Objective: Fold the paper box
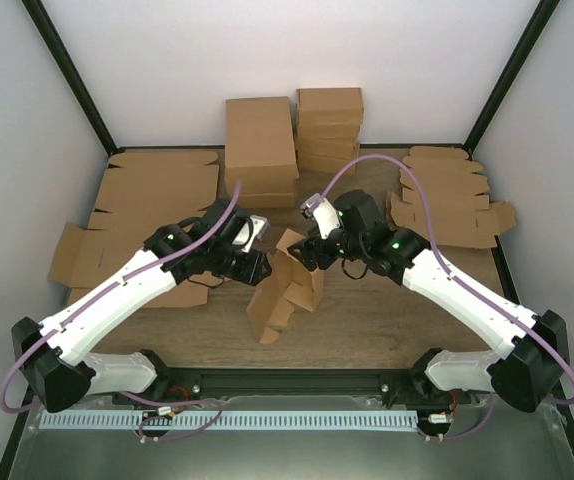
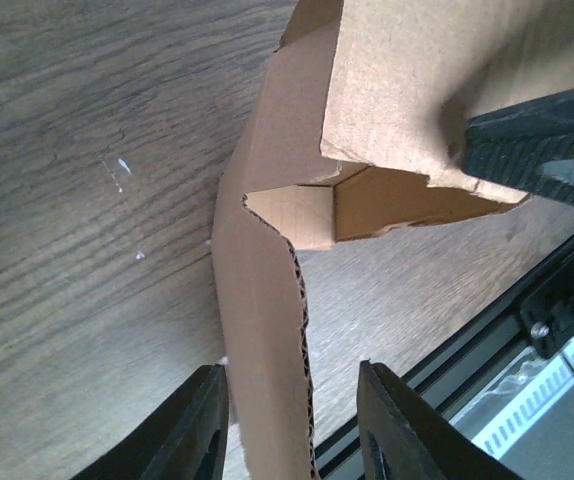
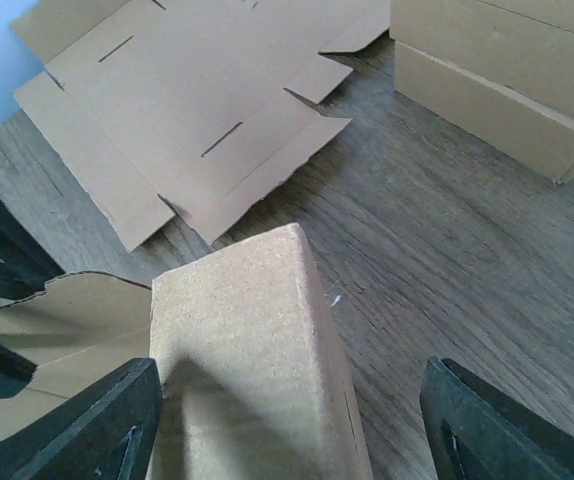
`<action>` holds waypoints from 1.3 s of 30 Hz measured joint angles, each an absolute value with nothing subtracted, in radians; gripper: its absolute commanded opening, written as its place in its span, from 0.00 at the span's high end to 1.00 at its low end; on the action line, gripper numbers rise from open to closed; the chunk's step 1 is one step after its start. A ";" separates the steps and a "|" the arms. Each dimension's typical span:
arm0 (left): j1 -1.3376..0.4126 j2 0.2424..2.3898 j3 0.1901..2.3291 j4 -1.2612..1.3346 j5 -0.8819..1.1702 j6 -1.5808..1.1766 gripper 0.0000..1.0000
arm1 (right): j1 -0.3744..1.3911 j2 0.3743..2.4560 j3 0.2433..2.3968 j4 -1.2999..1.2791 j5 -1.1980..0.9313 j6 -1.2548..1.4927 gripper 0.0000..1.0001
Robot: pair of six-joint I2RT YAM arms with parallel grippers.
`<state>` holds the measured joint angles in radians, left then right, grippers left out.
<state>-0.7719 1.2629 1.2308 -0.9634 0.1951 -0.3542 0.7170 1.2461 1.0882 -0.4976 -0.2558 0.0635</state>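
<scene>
Your small, plain brown corrugated paper box stands half-formed on the wooden counter, near the middle and between your two arms. Its panels are raised and its flaps are loose.

Your left claw sits at the box's left side. In the left wrist view this claw is parted, and a creased, upright panel of the box runs down between its fingers. The panel lies close against the left finger, with a clear gap to the other. A black finger of your right claw rests on the edge of the upper flap at the right of that view.

Your right claw meets the box from the upper right. In the right wrist view this claw is spread wide. A folded corner of the box rises between the fingers, just beside the left one and well apart from the right. You cannot tell from this view whether either finger presses on it.

Flat brown cardboard sheets lie on the counter at your left. Closed brown cardboard boxes are stacked at the back. Flat die-cut cardboard blanks lie at your right.
</scene>
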 measured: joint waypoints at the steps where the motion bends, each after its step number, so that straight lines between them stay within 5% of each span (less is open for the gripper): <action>1: -0.772 1.261 1.231 -0.960 0.196 -0.360 0.59 | 0.717 1.246 1.088 -0.498 -0.249 0.063 0.27; 9: -0.714 1.211 1.231 -0.904 0.273 -0.391 0.58 | 0.717 1.246 1.088 -0.516 -0.222 0.060 0.27; 20: -0.392 1.200 1.147 -0.785 0.504 -0.382 0.45 | 0.718 1.244 1.088 -0.516 -0.212 0.060 0.27; 39: -0.373 1.375 1.062 -0.562 0.819 -0.391 0.55 | 0.718 1.235 1.083 -0.515 -0.207 0.062 0.27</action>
<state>-0.3725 1.3750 1.0618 -0.5617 0.8192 -0.3912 0.7177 1.2346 1.0828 -0.5148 -0.2073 0.0624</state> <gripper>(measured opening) 0.450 0.725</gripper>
